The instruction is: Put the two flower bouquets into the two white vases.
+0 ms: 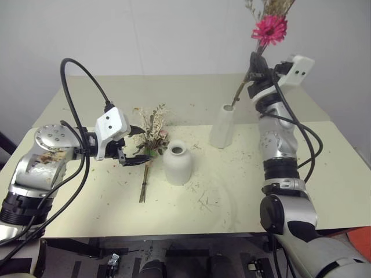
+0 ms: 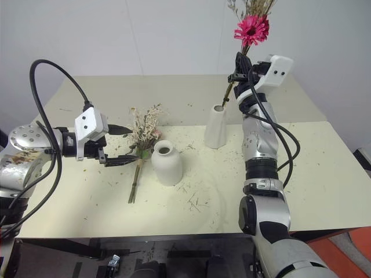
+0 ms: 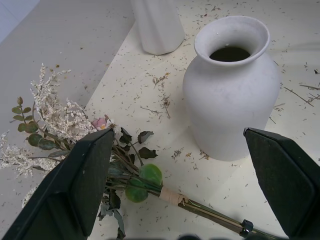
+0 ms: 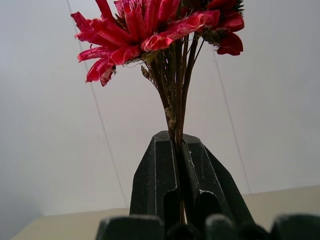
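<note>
My right gripper (image 1: 254, 68) is raised and shut on the stems of the bouquet with the magenta flower (image 1: 269, 29) and dried grasses. The stems slant down to the mouth of the tall, slim white vase (image 1: 222, 126); whether their ends are inside I cannot tell. In the right wrist view the fingers (image 4: 160, 170) pinch the stems under the flower (image 4: 150, 35). The pale pink bouquet (image 1: 152, 138) lies flat on the table, left of the round white vase (image 1: 177, 163). My left gripper (image 1: 138, 146) hangs open just above that bouquet, with nothing between its fingers.
The cream table (image 1: 324, 191) is strewn with bits of dried stems and leaves. A seam runs across it behind the round vase. A white wall rises past the far edge (image 1: 191, 76). Black cables (image 1: 75, 87) loop over my left arm.
</note>
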